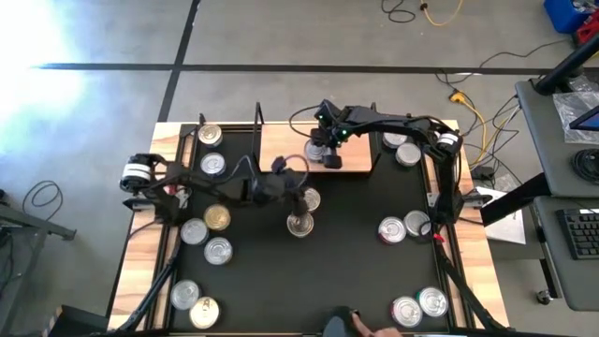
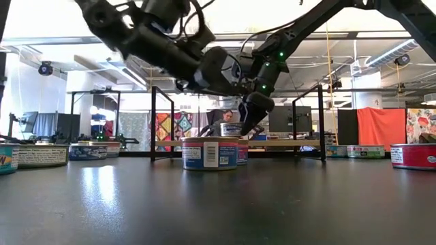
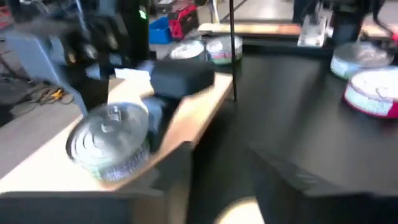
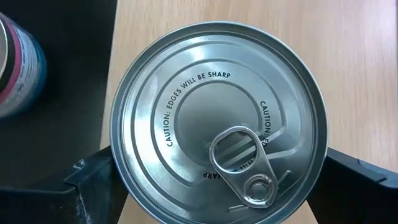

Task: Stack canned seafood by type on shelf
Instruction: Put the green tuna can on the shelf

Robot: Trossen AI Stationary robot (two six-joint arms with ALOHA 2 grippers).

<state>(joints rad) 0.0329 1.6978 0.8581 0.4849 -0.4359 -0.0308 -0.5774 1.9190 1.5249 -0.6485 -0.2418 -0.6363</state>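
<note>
Silver-lidded tin (image 4: 217, 118) is sitting flat on the light-wood shelf (image 1: 281, 145), pull tab up, close to the board's edge facing the black table (image 1: 365, 271). The right gripper (image 1: 329, 157) is hanging directly over it, jaws spread wide with one on each side of the tin wall. The lid's overhang is hiding the contact line, so I am not able to say whether the pads are pressing or standing clear. The left gripper (image 1: 292, 194) is working mid-table just beside two loose tins, one (image 1: 309, 199) nearer the shelf and one (image 1: 299, 225) nearer me. Its state I cannot tell, and its own camera is blurring. Risks as I am judging them: the shelf tin is resting near the edge, so a skewed lift or a dragging jaw could be nudging it off the board. The two arms are also working near each other across the shelf front, so a reach from the left could be clipping the right wrist. Another labelled tin (image 4: 18, 62) is standing on the table just beside the board, where a sweep could be knocking it. The right wrist view is giving the lid print and both jaws, which no other view shows. The low view is showing the tin (image 2: 231, 129) raised on the board behind a blue-labelled tin (image 2: 210, 153). The high view alone is laying out the scattered tins and both arms together.
</note>
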